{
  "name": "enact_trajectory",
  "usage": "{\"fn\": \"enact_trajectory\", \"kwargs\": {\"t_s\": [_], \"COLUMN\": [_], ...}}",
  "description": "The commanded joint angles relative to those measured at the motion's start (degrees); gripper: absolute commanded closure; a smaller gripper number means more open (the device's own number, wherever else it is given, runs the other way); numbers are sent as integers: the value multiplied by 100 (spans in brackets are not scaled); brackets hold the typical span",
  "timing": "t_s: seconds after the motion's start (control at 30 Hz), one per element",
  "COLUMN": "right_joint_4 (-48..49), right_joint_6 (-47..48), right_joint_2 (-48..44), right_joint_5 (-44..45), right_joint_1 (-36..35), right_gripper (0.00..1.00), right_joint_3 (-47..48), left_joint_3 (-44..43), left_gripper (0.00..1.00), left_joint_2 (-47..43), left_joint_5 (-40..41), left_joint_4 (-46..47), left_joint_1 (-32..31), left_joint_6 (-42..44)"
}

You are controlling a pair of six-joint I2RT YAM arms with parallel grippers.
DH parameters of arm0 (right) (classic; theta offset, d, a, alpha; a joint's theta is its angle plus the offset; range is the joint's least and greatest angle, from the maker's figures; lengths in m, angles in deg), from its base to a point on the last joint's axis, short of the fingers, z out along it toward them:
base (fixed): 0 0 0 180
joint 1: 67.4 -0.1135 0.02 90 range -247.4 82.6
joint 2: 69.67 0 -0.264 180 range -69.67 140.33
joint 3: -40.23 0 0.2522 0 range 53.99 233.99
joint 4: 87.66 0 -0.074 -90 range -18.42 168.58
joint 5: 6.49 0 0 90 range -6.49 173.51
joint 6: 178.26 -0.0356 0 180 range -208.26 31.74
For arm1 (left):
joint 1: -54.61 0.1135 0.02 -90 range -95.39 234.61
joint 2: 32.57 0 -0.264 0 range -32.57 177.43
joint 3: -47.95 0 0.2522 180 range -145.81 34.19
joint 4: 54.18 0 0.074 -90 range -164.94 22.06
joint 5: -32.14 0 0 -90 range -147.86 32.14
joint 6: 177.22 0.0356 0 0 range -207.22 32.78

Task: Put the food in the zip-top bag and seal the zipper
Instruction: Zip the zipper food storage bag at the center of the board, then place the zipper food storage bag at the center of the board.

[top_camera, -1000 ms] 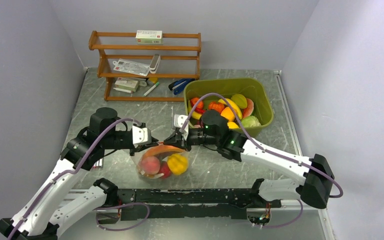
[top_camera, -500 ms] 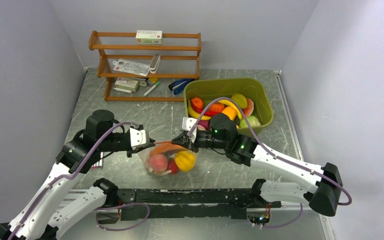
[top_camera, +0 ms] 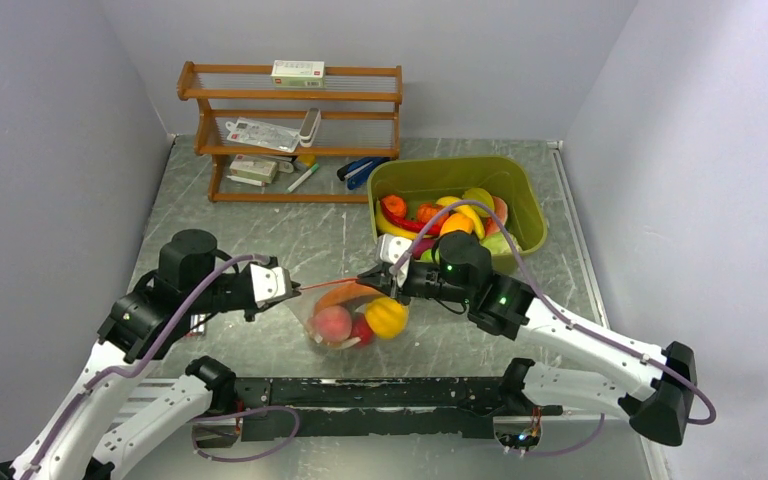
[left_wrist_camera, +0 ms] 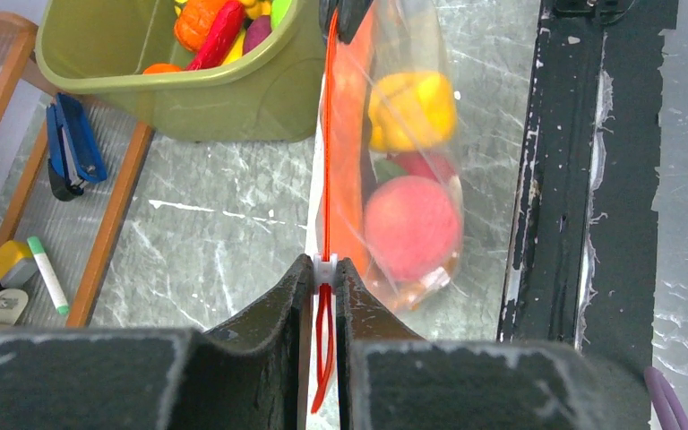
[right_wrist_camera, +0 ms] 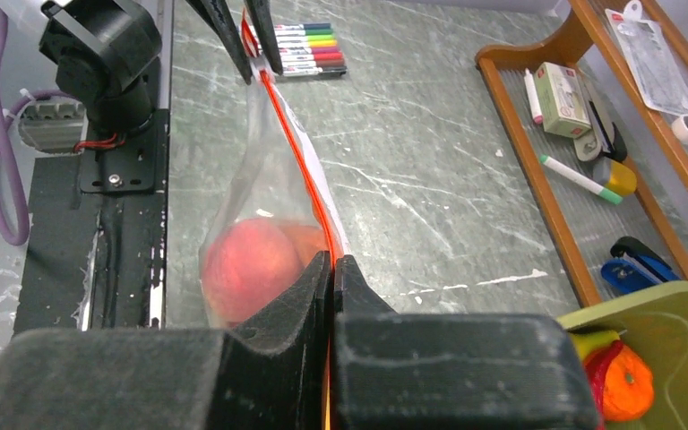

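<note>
The clear zip-top bag (top_camera: 355,322) hangs between my two grippers just above the table. It holds food: a pink peach (top_camera: 332,323), a yellow piece (top_camera: 387,316) and something red and orange. The red-orange zipper (top_camera: 325,287) runs taut and straight between the grippers. My left gripper (top_camera: 290,288) is shut on the zipper's white slider (left_wrist_camera: 325,267) at the left end. My right gripper (top_camera: 368,280) is shut on the zipper (right_wrist_camera: 300,170) at its right end, its jaws pressed flat together (right_wrist_camera: 332,262). More food (top_camera: 450,220) lies in the olive-green tub (top_camera: 520,190).
A wooden shelf (top_camera: 290,130) with packets, pens and a blue stapler stands at the back left. Coloured marker pens (right_wrist_camera: 309,49) lie on the table near the left arm. The black base rail (top_camera: 380,392) runs along the near edge, just below the bag.
The right gripper has moved right and the left gripper slightly left, so the bag's mouth is drawn out straight. The bag with its food has shifted right.
</note>
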Motion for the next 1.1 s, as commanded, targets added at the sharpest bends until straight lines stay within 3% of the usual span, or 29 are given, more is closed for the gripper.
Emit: {"fn": "enact_trajectory", "kwargs": {"t_s": [0.0,0.43,1.07], "right_joint_4": [-8,-277,-157], "right_joint_6": [95,140,-3], "right_joint_2": [-289,-299,-104], "right_joint_5": [344,463,-81], "right_joint_1": [78,127,153], "right_gripper": [100,100,100], "right_joint_3": [-110,-72,65], "left_joint_3": [-234,-362,-1012], "left_gripper": [93,93,93], "left_joint_2": [-109,-682,-1210], "left_joint_5": [298,1228,1827], "left_joint_4": [-382,-1267,-2058], "left_joint_1": [22,22,22], "left_joint_6": [-23,-49,-47]}}
